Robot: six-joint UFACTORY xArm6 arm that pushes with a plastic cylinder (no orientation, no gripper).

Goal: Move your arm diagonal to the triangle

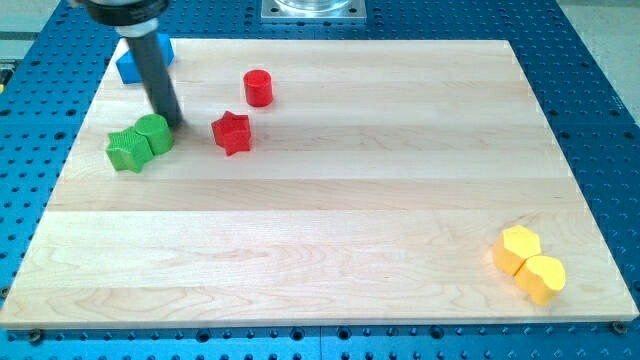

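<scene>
My tip (pixel 176 124) rested bare on the wooden board (pixel 330 240), holding nothing, just beside the upper right edge of the green round block (pixel 154 133), with the green star-shaped block (pixel 126 151) touching that one on its left. No block clearly showed a triangle; the likeliest candidate was the blue block (pixel 130 62), half hidden behind the rod, up and to the view's left of my tip. No containers stood on the board.
</scene>
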